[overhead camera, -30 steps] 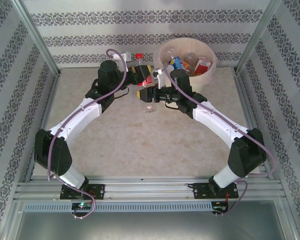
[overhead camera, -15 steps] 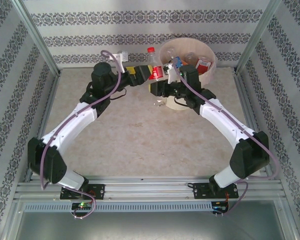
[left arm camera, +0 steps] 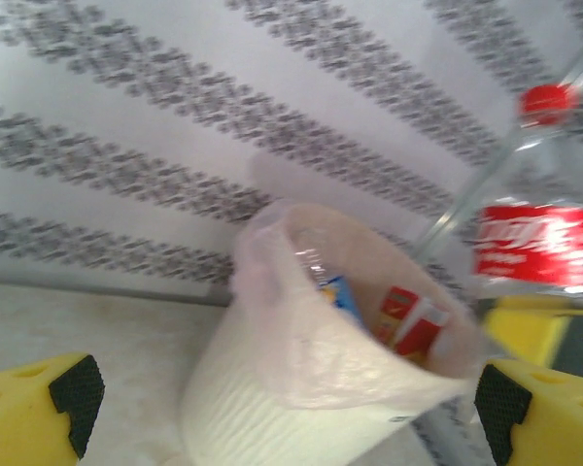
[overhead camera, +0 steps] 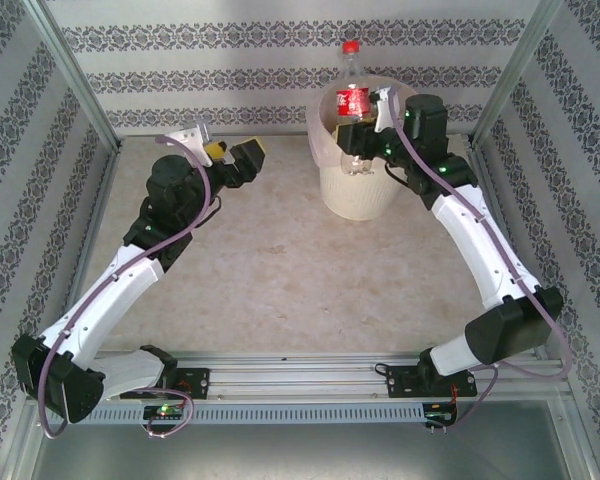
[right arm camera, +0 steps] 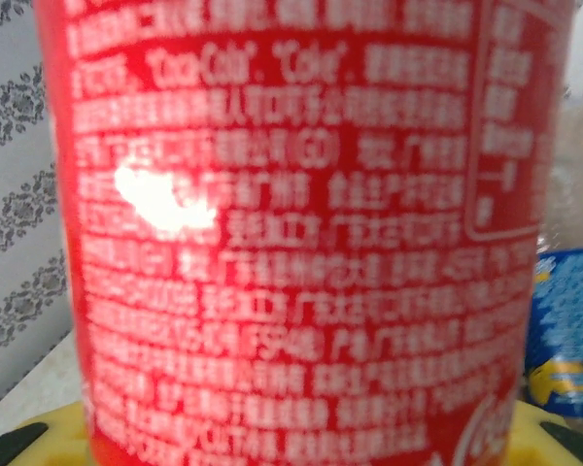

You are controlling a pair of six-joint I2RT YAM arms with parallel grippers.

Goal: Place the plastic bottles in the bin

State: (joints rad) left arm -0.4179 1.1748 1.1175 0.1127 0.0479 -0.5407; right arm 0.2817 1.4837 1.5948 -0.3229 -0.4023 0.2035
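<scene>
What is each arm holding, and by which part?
Right end effector: a red-labelled bottle, gripped just below its label, just in front of the bin. Left end effector: open, nothing held.

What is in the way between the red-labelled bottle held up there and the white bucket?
Nothing visible does. The right gripper holds the red-labelled bottle upright just in front of the bin, whose mouth is open.

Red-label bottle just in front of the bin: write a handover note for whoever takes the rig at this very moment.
Right gripper: jaws shut on the red-label bottle, held upright just in front of the bin.
Left gripper: jaws open, empty, left of the bin.
Done: at least two bottles lie inside the bin.
Left: release this bottle into it.
</scene>
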